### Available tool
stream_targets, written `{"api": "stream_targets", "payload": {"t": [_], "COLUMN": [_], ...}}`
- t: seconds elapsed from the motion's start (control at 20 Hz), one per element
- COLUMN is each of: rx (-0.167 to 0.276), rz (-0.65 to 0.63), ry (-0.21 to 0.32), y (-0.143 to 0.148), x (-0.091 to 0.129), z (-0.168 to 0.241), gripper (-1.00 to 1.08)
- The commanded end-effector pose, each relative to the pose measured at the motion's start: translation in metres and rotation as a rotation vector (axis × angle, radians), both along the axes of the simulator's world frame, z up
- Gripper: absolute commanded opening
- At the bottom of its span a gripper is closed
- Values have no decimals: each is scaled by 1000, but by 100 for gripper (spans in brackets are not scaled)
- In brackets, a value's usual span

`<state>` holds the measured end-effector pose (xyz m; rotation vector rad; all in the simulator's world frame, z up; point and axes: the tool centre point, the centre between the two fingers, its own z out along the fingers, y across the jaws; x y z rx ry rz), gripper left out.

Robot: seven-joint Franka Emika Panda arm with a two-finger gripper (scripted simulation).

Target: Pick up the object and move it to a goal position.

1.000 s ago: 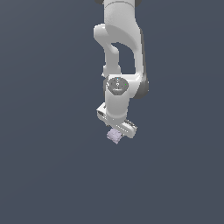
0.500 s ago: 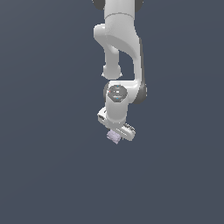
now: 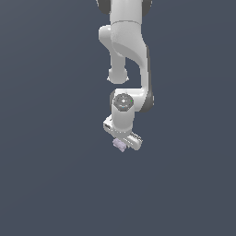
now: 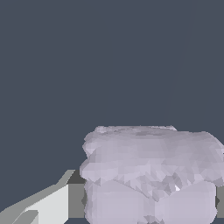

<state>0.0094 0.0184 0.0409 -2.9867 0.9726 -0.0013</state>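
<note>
Lavender-grey lumpy blocky object (image 3: 119,144) (image 4: 151,175) was pinched between fingers of white gripper (image 3: 121,144), directly beneath white robot arm (image 3: 126,55).

Matt, rough, lumpy object (image 4: 151,175); smooth, plastic-looking white end effector (image 3: 120,142)

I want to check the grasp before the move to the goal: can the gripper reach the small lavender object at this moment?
Probably yes, it seems to have it already. The object sits right at the gripper, and in the wrist view it fills the space beside a finger. Nothing else stands in the way.
</note>
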Motion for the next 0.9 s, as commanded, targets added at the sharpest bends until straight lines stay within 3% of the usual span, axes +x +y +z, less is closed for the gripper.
{"api": "stream_targets", "payload": {"t": [0.0, 0.5, 0.85], "rx": [0, 0, 0], "rz": [0, 0, 0], "ry": [1, 0, 0], "y": [0, 0, 0], "x": [0, 0, -3], "z": [-1, 4, 33], "gripper": [-100, -100, -100]}}
